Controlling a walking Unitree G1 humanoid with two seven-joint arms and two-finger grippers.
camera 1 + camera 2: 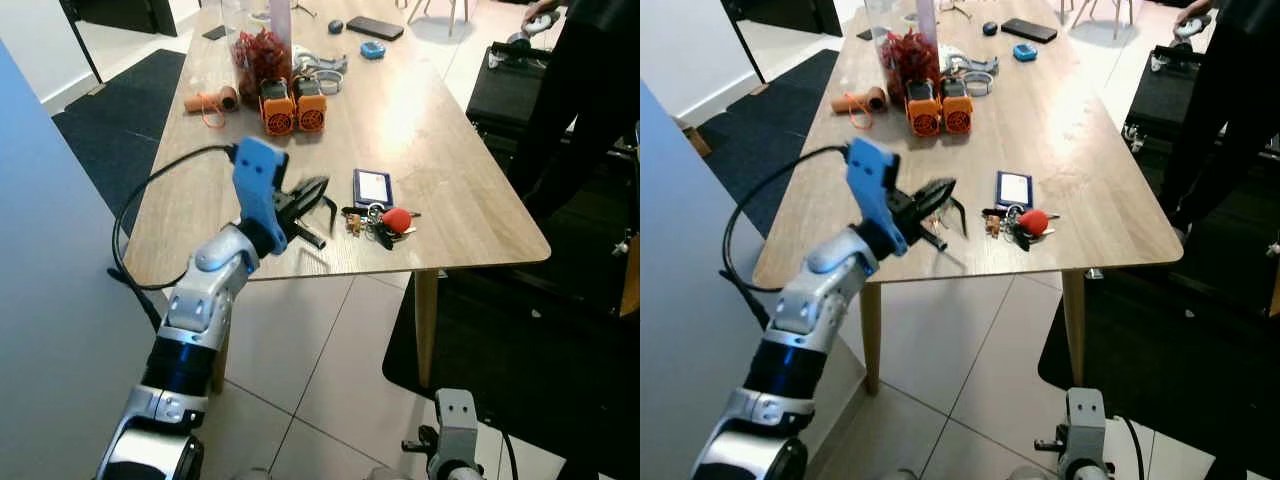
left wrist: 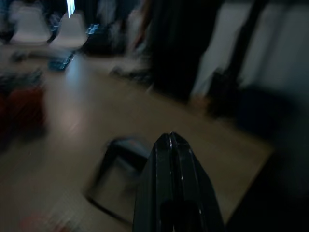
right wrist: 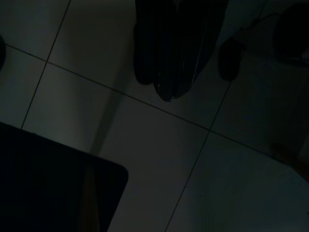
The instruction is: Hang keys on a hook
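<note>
Left claw (image 1: pixel 318 195) over wooden table (image 1: pixel 450 150), tiled floor (image 1: pixel 320 370)

Home dining room: cluttered wooden table (image 1: pixel 440 150), tiled floor (image 1: pixel 310 370), chairs (image 1: pixel 435 8).

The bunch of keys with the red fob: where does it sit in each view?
Left eye view: bunch of keys with the red fob on the wooden table's near edge, below the blue card holder.
Right eye view: same spot.
Wrist views: cannot make it out.
Shared landmark: the blue card holder.
</note>
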